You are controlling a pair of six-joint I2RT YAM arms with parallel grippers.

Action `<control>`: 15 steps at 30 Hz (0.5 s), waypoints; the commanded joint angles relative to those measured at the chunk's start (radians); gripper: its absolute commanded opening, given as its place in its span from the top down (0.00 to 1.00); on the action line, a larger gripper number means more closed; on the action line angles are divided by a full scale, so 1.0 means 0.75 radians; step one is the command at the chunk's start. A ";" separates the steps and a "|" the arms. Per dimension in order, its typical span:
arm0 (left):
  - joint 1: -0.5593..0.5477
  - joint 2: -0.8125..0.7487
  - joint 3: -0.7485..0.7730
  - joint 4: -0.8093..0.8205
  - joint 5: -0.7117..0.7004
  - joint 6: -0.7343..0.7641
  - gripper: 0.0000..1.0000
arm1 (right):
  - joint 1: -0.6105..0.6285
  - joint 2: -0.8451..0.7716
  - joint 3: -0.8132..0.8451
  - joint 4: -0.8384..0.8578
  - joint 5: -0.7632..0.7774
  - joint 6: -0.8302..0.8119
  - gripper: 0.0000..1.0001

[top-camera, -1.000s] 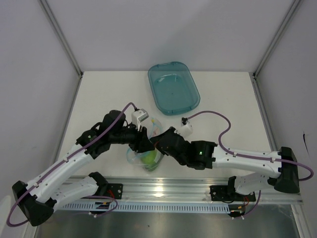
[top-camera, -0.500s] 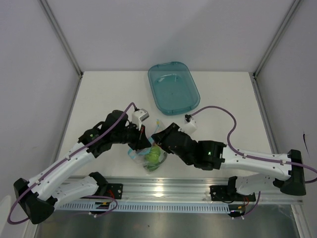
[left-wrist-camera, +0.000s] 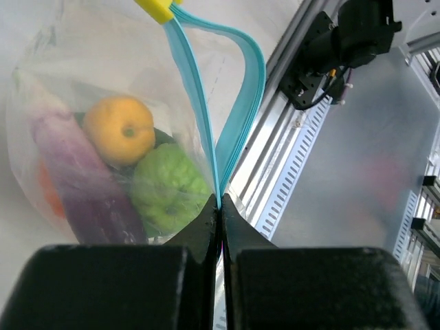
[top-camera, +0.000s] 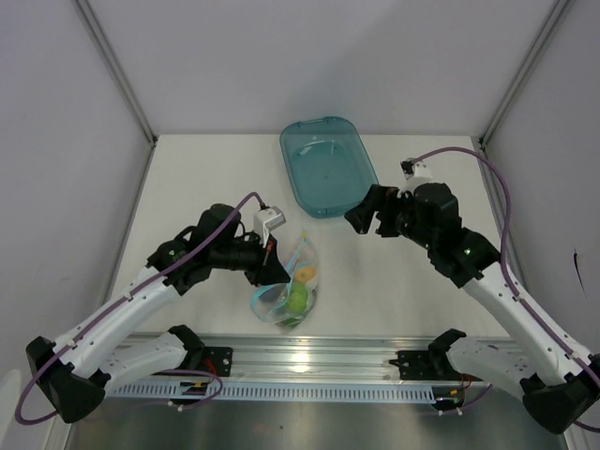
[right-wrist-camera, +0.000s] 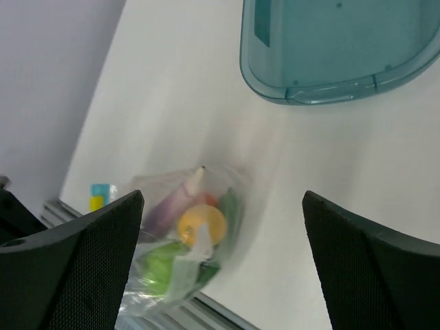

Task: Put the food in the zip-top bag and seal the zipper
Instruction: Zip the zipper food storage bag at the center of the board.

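The zip-top bag [top-camera: 292, 292] lies near the table's front edge with the food inside it. Through the clear plastic I see a yellow ball [left-wrist-camera: 120, 129], a light green fruit [left-wrist-camera: 168, 189], a purple eggplant [left-wrist-camera: 75, 179] and an orange-red piece [left-wrist-camera: 45, 189]. My left gripper [left-wrist-camera: 220, 203] is shut on the light blue zipper [left-wrist-camera: 206, 124]. The zipper's two strips bow apart up to a yellow slider [left-wrist-camera: 157, 8]. My right gripper [top-camera: 356, 219] hangs open, apart from the bag, beside the tray's near corner. In the right wrist view the bag [right-wrist-camera: 185, 234] shows blurred between the wide jaws.
A teal translucent tray [top-camera: 328, 167] stands at the back centre of the white table and looks empty; it fills the top of the right wrist view as tray [right-wrist-camera: 330, 41]. The metal rail [top-camera: 309, 361] runs just in front of the bag.
My right gripper has opened, let go of the bag and drawn back to the right toward the tray. My left gripper has shut on the zipper strip. The bag shifted slightly right.
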 commanded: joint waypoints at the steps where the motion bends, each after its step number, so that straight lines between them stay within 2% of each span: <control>1: 0.019 0.000 0.062 0.020 0.126 0.042 1.00 | -0.123 0.058 -0.015 -0.003 -0.556 -0.435 0.01; 4: 0.021 0.004 0.070 0.012 0.141 0.040 0.99 | -0.132 0.105 -0.019 0.026 -0.563 -0.505 0.01; 9: 0.021 0.006 0.076 0.010 0.161 0.042 0.99 | -0.144 0.190 0.004 0.008 -0.690 -0.713 0.18; 15: 0.023 0.027 0.095 -0.004 0.163 0.052 0.99 | -0.146 0.234 -0.031 0.000 -0.841 -0.923 0.21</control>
